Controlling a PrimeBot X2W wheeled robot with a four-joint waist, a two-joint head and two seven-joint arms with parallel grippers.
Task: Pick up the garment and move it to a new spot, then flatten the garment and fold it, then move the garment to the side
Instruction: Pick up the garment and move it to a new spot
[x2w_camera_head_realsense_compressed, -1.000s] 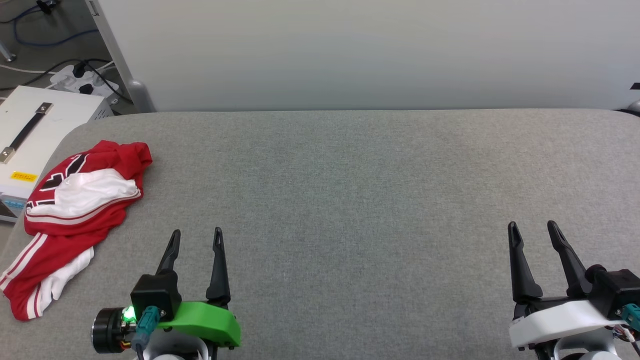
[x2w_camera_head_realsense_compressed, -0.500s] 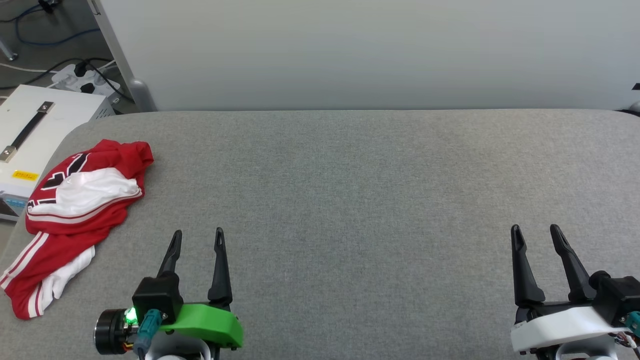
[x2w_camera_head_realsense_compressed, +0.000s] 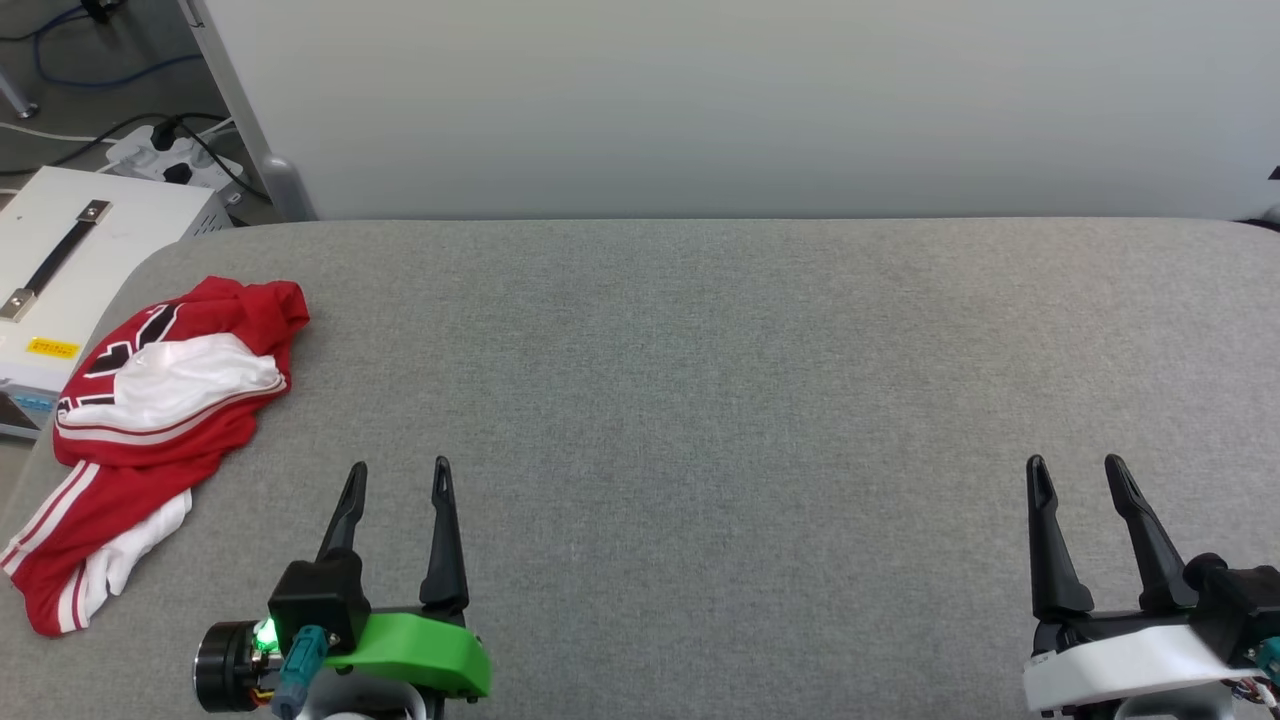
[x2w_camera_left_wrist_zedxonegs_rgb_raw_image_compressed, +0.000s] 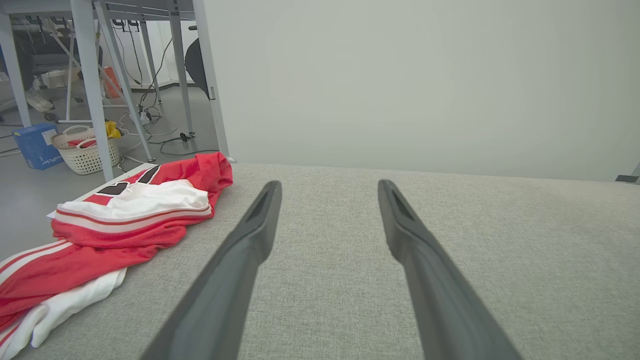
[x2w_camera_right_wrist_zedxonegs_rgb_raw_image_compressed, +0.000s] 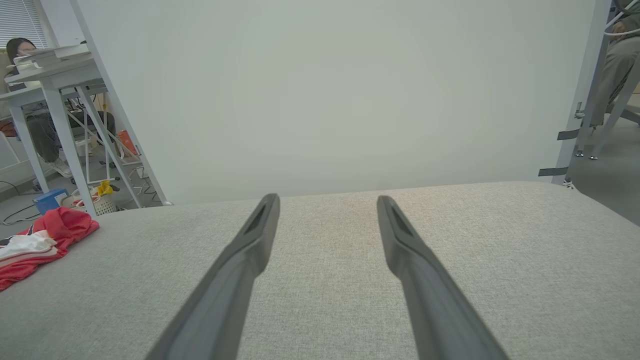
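The garment (x2w_camera_head_realsense_compressed: 150, 440) lies crumpled at the left edge of the grey padded table (x2w_camera_head_realsense_compressed: 700, 380): red cloth, a white sleeve on top, striped trim and part of a black print. It also shows in the left wrist view as the garment (x2w_camera_left_wrist_zedxonegs_rgb_raw_image_compressed: 115, 225) and far left in the right wrist view as the garment (x2w_camera_right_wrist_zedxonegs_rgb_raw_image_compressed: 35, 245). My left gripper (x2w_camera_head_realsense_compressed: 398, 470) stands open to the right of it, apart from it, with nothing between its fingers. My right gripper (x2w_camera_head_realsense_compressed: 1075, 462) is open over bare table at the lower right.
A pale wall panel (x2w_camera_head_realsense_compressed: 700, 100) rises behind the table's far edge. Off the left edge stands a white box with a black handle (x2w_camera_head_realsense_compressed: 60, 260), with cables and a power strip (x2w_camera_head_realsense_compressed: 160, 150) on the floor. A person (x2w_camera_right_wrist_zedxonegs_rgb_raw_image_compressed: 30, 100) sits at a desk far left.
Both grippers have stayed almost where they were, still open. The garment lies as before.
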